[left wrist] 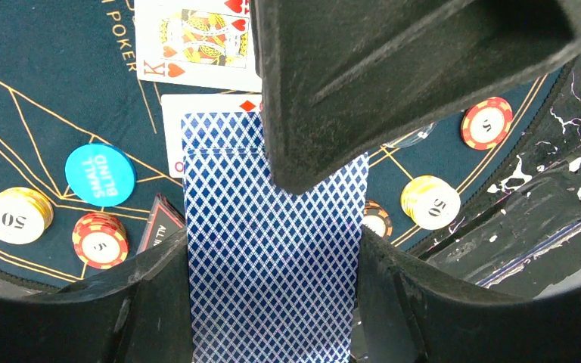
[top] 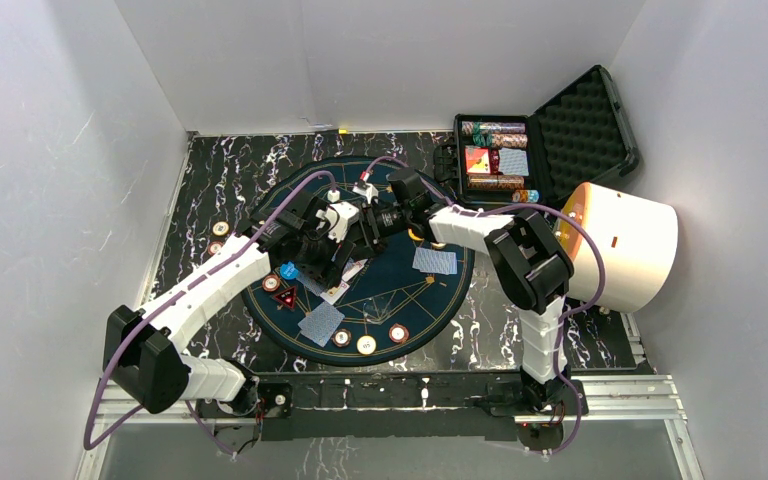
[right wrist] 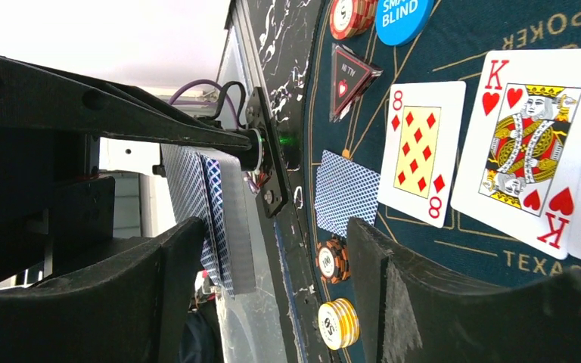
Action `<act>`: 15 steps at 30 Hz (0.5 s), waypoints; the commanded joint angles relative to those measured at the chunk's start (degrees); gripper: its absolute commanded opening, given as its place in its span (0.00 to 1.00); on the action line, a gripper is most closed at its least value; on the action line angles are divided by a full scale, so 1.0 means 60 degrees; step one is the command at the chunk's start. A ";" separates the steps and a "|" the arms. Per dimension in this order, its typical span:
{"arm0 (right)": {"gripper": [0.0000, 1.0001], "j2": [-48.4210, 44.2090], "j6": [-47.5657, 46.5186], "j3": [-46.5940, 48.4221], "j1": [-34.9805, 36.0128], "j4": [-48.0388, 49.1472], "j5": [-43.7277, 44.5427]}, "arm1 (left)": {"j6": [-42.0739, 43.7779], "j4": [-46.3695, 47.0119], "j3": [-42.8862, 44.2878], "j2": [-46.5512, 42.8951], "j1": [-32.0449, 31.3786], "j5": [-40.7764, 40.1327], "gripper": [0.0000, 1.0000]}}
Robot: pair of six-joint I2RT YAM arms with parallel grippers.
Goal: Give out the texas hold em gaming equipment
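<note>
Left jaws clamp the deck (left wrist: 272, 302) by its side edges, blue lattice backs up, above the felt mat (left wrist: 45, 91). Right jaws stand wide with the deck's end between them; can't tell if they touch it. In the left wrist view, a right finger (left wrist: 393, 83) hides part of the deck's top edge and part of the eight of diamonds (right wrist: 421, 151). King of hearts (left wrist: 197, 38) lies face up beside it. Small Blind button (left wrist: 100, 175), cream 50 chips (left wrist: 15, 215) and red 5 chips (left wrist: 100, 240) sit near the mat rim. In the top view, the arms cover the deck. Foam-lined case (top: 580, 125) lies open, far right on the tabletop.
</note>
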 commanded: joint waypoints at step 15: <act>0.89 -0.0527 -0.0086 0.0301 0.0090 0.0576 0.0069 | -0.0108 0.0107 0.0217 -0.0280 -0.0051 0.0225 0.00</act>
